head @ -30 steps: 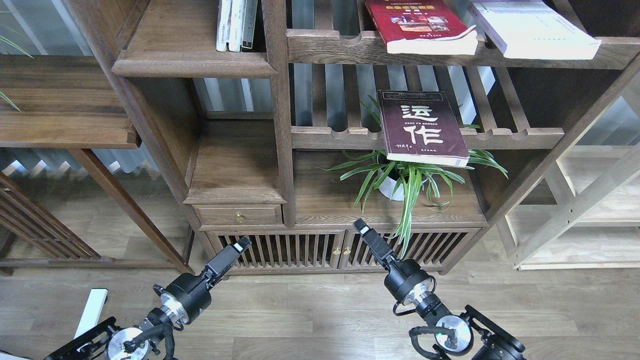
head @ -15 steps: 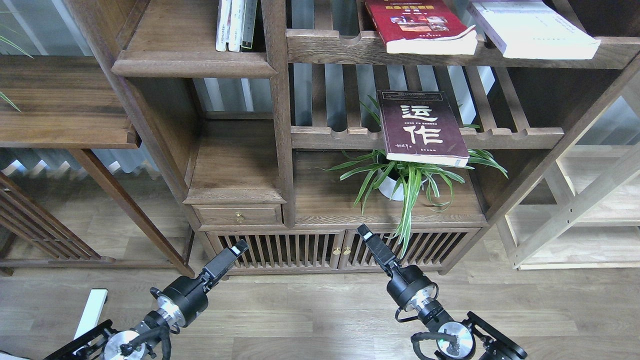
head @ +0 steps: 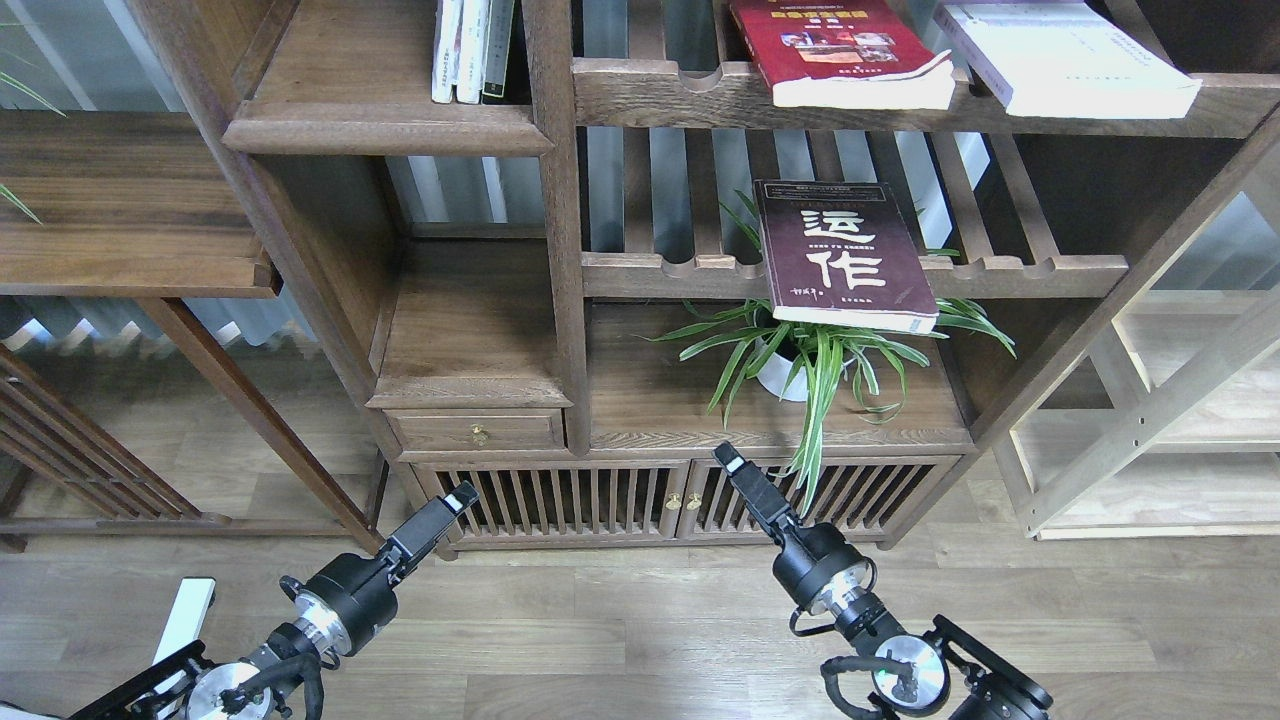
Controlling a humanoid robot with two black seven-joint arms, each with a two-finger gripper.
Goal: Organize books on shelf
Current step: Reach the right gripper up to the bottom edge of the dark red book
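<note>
Left hand (head: pixel 455 497): low before the cabinet doors; you cannot tell how far it's open.
Right hand (head: pixel 727 459): low too, holding nothing; opening unclear.
Maroon book (head: pixel 840 252): flat on the slatted shelf (head: pixel 1040 270), overhanging the spider plant (head: pixel 810 355).
Red book (head: pixel 838 50), white book (head: pixel 1065 55): slatted shelf above.
Solid shelf (head: pixel 385 128): upper left, thin books (head: pixel 472 50) upright.

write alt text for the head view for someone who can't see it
Two black arms, left gripper and right gripper, hang low before a dark bookcase, holding nothing. A maroon book overhangs a slatted shelf above a potted plant; a red book and white book lie higher.
</note>
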